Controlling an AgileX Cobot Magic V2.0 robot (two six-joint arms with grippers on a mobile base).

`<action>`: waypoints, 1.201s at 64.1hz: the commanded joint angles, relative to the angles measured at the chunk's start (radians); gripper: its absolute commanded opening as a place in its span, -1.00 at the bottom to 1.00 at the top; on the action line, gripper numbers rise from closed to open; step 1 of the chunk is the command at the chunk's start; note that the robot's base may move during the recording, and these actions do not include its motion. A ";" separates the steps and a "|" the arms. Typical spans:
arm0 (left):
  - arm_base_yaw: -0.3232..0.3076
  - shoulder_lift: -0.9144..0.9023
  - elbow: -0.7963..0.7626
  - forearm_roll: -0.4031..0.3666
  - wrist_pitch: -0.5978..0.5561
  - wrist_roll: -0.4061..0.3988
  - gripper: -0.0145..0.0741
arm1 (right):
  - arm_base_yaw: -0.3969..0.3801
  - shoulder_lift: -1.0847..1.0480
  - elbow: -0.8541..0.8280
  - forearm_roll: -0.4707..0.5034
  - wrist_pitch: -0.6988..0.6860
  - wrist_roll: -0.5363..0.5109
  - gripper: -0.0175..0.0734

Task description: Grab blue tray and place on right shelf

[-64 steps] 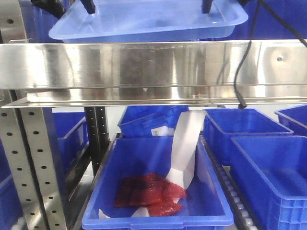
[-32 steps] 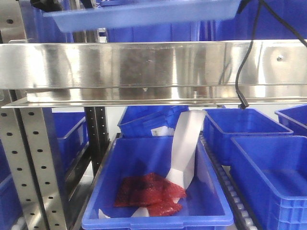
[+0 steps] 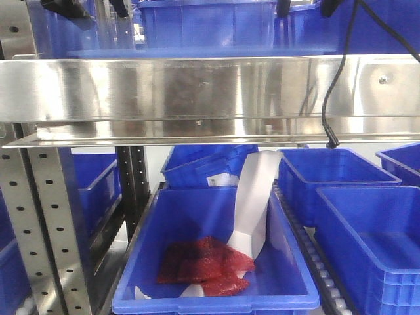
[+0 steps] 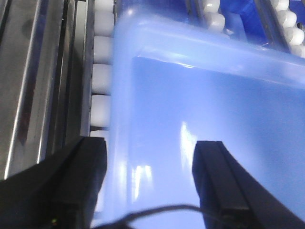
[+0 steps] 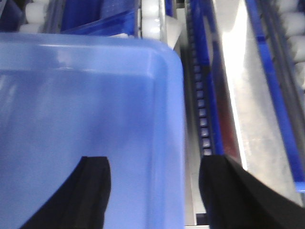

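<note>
1. The blue tray [image 4: 200, 119] fills most of both wrist views. It is light periwinkle, glossy, with a rounded corner and a low rim.
2. In the front view only a thin pale blue strip of the tray [image 3: 197, 52] shows, lying level just above the top edge of the broad steel rail of the right shelf [image 3: 197, 88]. I cannot tell from this view whether the tray rests on the shelf or hangs just over it.
3. The left gripper [image 4: 150, 183] has one dark finger inside the tray and the other outside, with the tray's side rim between them. The fingers look closed on the rim, gripping the tray.
4. The right gripper [image 5: 152, 191] stands the same way at the opposite side: one finger over the tray floor, one outside the rim, clamped on the rim between them.
5. In the left wrist view, a row of white rollers [image 4: 102, 81] runs just beside the tray's edge, next to a steel rail.
6. In the front view, deep blue bins [image 3: 210, 23] stand behind the tray on the upper level.
7. Below the rail, a large blue bin [image 3: 216, 289] holds red mesh bags [image 3: 207, 262] and a white paper strip [image 3: 252, 203]. More blue bins are at its right.
8. A black cable [image 3: 335, 92] hangs in front of the rail at the right.
</note>
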 commanded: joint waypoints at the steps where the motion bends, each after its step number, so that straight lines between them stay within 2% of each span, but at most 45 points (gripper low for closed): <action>1: 0.011 -0.058 -0.038 -0.002 -0.045 -0.002 0.04 | -0.005 -0.059 -0.039 -0.045 -0.074 -0.007 0.47; 15: 0.016 -0.058 -0.038 -0.002 -0.043 -0.002 0.03 | -0.005 -0.059 -0.039 -0.044 -0.078 -0.007 0.47; 20: 0.016 -0.058 -0.038 -0.007 -0.045 -0.002 -0.05 | -0.005 -0.059 -0.039 -0.041 -0.072 -0.007 0.40; 22: 0.016 -0.058 -0.038 -0.018 -0.045 -0.002 -0.10 | -0.003 -0.059 -0.039 -0.042 -0.064 -0.007 0.28; 29: 0.016 -0.058 -0.038 -0.024 -0.050 -0.002 -0.44 | 0.001 -0.059 -0.039 -0.032 -0.053 -0.007 -0.36; 32: 0.016 -0.056 -0.038 -0.024 -0.057 -0.002 -0.56 | 0.001 -0.059 -0.039 -0.029 -0.067 -0.007 -0.57; 39: 0.018 -0.060 -0.043 -0.048 -0.021 -0.002 -0.79 | 0.001 -0.064 -0.039 -0.028 -0.088 -0.007 -0.49; 50: 0.015 -0.135 -0.047 -0.032 0.021 -0.002 -0.78 | 0.004 -0.126 -0.040 -0.018 0.029 -0.014 -0.53; 55: 0.007 -0.191 -0.047 -0.032 0.013 -0.002 -0.78 | 0.014 -0.166 -0.040 -0.018 0.051 -0.084 -0.53; 63: -0.017 -0.271 -0.043 -0.016 -0.016 -0.002 -0.78 | 0.056 -0.227 -0.039 -0.018 0.000 -0.171 -0.53; 70: -0.051 -0.336 0.003 -0.002 -0.025 -0.002 -0.78 | 0.104 -0.279 -0.014 -0.018 -0.080 -0.171 -0.53; 77: -0.091 -0.433 0.131 0.044 -0.087 -0.002 -0.78 | 0.162 -0.350 0.088 -0.018 -0.173 -0.171 -0.53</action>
